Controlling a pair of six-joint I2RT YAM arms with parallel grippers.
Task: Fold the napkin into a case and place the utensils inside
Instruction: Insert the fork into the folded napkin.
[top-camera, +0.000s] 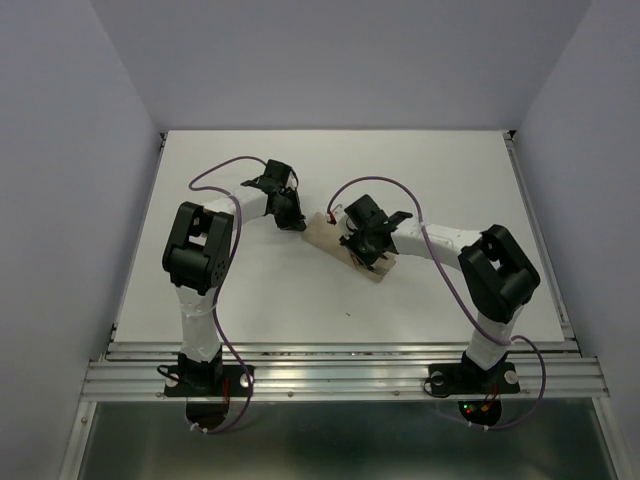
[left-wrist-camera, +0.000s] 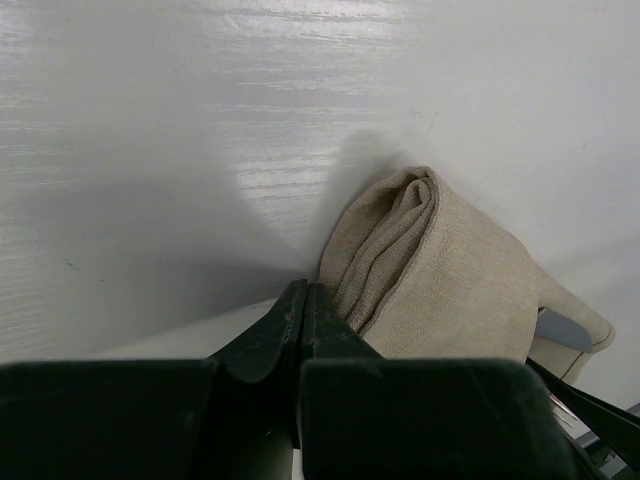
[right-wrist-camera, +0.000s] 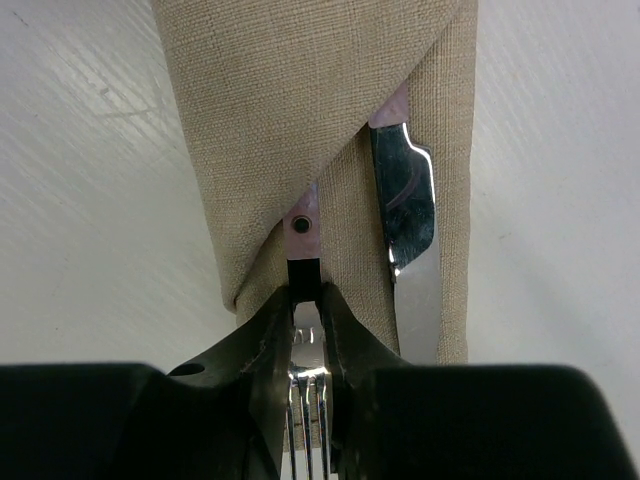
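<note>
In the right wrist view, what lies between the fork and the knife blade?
A flat strip of the napkin lies between the fork and the knife blade; the right wrist view shows it.

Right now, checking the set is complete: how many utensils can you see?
2. The fork is gripped between the fingers of the right gripper, handle entering the case; the knife lies beside it, blade protruding from its fold. The case may hide others.
</note>
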